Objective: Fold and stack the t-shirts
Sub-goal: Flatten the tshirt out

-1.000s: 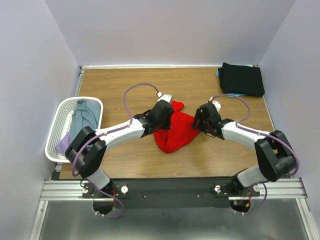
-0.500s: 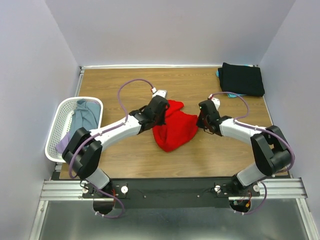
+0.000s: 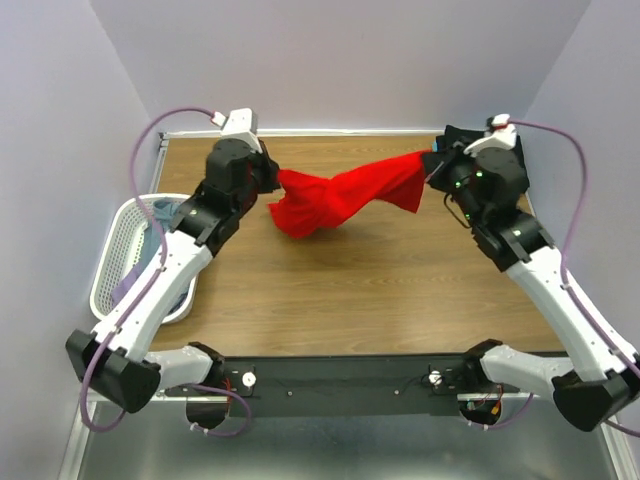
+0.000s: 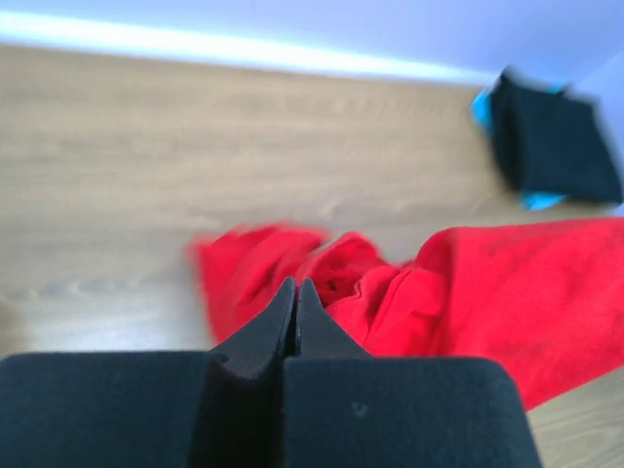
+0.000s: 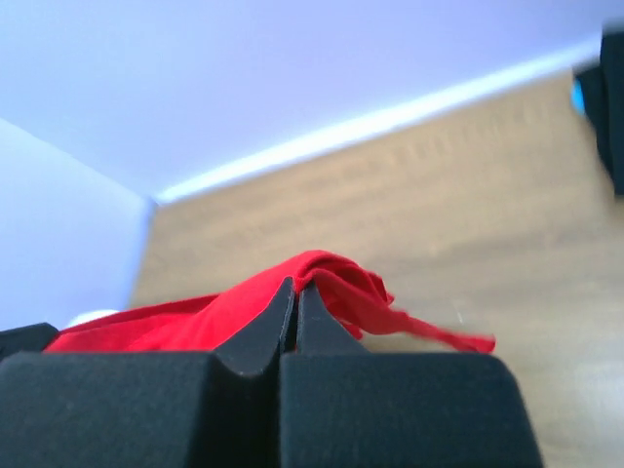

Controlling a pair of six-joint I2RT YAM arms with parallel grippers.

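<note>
Top external view: the bright red cloth t-shirt point(image 3: 340, 198) hangs stretched between the two arms above the far half of the brown wooden worktop point(image 3: 350, 300). Its long axis runs left to right, with the right end slightly farther back. Most of the cloth sags in a bunch near the left end. It cannot be determined whether the lowest fold touches the worktop.

The left pincer point(image 3: 272, 182) is closed on the left end of the shirt. The right pincer point(image 3: 430, 170) is closed on the right end. In both wrist views the jaws meet with no visible gap and red cloth spreads just beyond the tips.

The folded black t-shirt point(image 4: 554, 146) lies on a teal one in the far right corner, just beside the right pincer and well apart from the left. The white mesh laundry basket point(image 3: 112, 255), holding grey-blue cloth, stands at the left edge.

Judgement: the shirt is not yet spread flat. The coming move depends on keeping the left-to-right axis taut while raising it.
</note>
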